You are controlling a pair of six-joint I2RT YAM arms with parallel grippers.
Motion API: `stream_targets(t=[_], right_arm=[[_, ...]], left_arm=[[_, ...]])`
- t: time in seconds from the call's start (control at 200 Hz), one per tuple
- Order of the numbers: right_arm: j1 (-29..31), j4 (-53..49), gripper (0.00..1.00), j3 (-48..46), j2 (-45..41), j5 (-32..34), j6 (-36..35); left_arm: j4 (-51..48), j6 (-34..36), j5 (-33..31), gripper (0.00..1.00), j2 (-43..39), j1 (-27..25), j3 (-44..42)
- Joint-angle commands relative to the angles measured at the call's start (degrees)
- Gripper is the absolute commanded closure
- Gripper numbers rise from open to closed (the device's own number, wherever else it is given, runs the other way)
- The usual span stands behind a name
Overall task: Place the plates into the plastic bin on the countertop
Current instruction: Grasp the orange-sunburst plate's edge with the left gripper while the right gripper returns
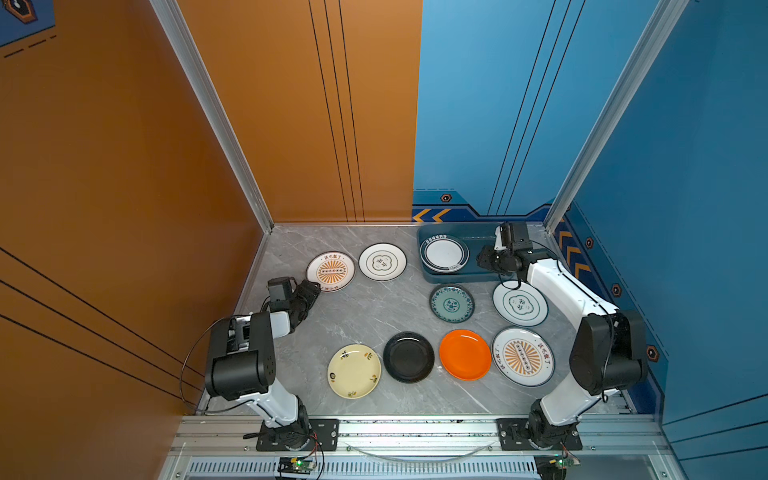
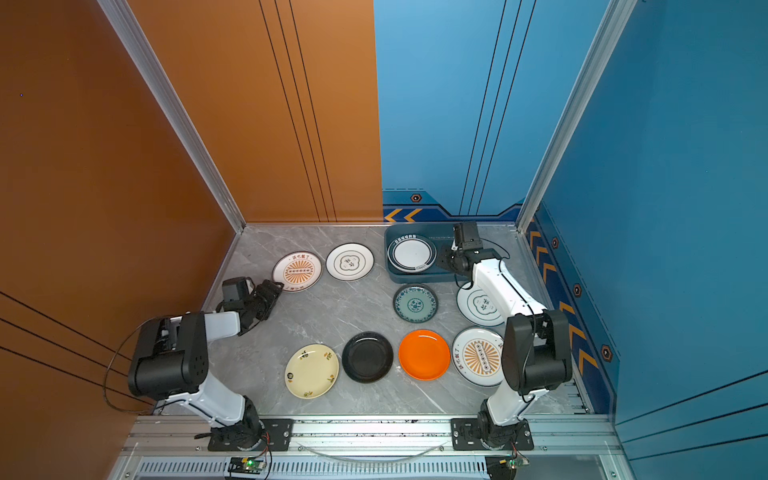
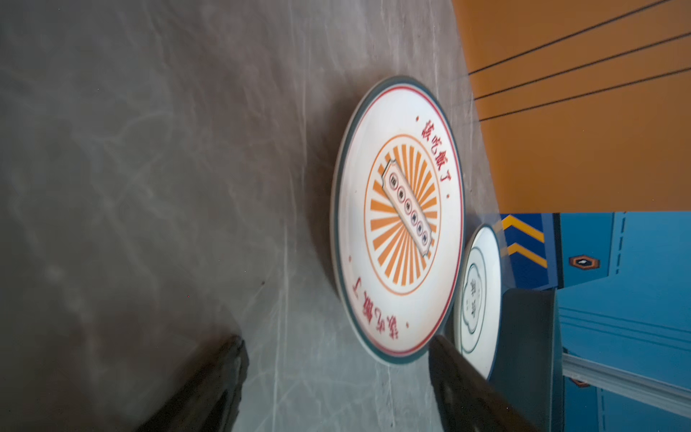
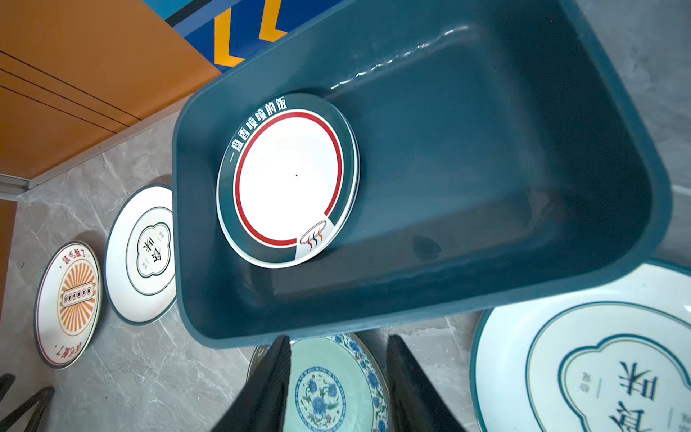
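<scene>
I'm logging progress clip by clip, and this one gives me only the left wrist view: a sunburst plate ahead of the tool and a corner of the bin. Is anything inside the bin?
Observer: Yes, a white plate with a dark band and red ring lies flat at one end of the plastic bin.
Operator: How many plates are on the countertop?
Observer: Eight in both top views, including a cream plate, a black plate and an orange plate.
Operator: And the right tool?
Observer: It hangs at the bin's empty end, jaws apart, holding nothing.
</scene>
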Motion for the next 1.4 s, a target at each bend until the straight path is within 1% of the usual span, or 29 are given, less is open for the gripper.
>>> stream_targets(t=[0.0,0.08,0.145,0.29,0.481,0.621,0.861,1.006,1.201,1.397], right_arm=[[0.13,3.36,0.56,-4.31,-3.12,-4.0,1.72],[0.31,4.45,0.56,-6.49,-4.87,-5.44,2.25],[0.37,4.89,0.56,-7.99,-6.17,-5.9,2.53],[0.42,5.55,0.56,-9.79,-7.5,-6.12,2.72],[0.45,6.99,0.56,-11.74,-7.6,-6.61,3.3],[0.55,8.22,0.56,-13.66,-7.87,-6.83,3.58],[0.48,8.53,0.56,-14.96,-8.39,-6.73,3.45],[0.56,8.7,0.57,-14.79,-8.66,-6.8,3.74],[1.11,8.72,0.56,-15.25,-8.92,-6.83,3.76],[1.73,8.49,0.57,-15.85,-9.88,-6.61,3.76]], left_arm=[[-1.87,-2.39,1.33,0.26,7.68,0.47,-0.11],[0.24,-3.33,2.59,0.29,11.22,0.45,0.64],[2.59,-4.61,4.28,0.34,13.25,0.63,0.9],[2.4,-4.75,4.07,0.4,13.95,0.49,1.4],[0.1,-4.41,3.51,0.45,15.26,-0.49,3.07],[0.03,-3.37,2.56,0.51,15.04,-1.56,3.41],[-0.03,-2.9,2.2,0.69,15.05,-2.01,3.65],[-0.03,-2.82,2.02,0.75,15.02,-2.06,3.6],[0.06,-3.08,2.32,0.88,15.28,-2.1,3.76],[0.15,-3.2,2.28,0.93,15.02,-2.09,3.41]])
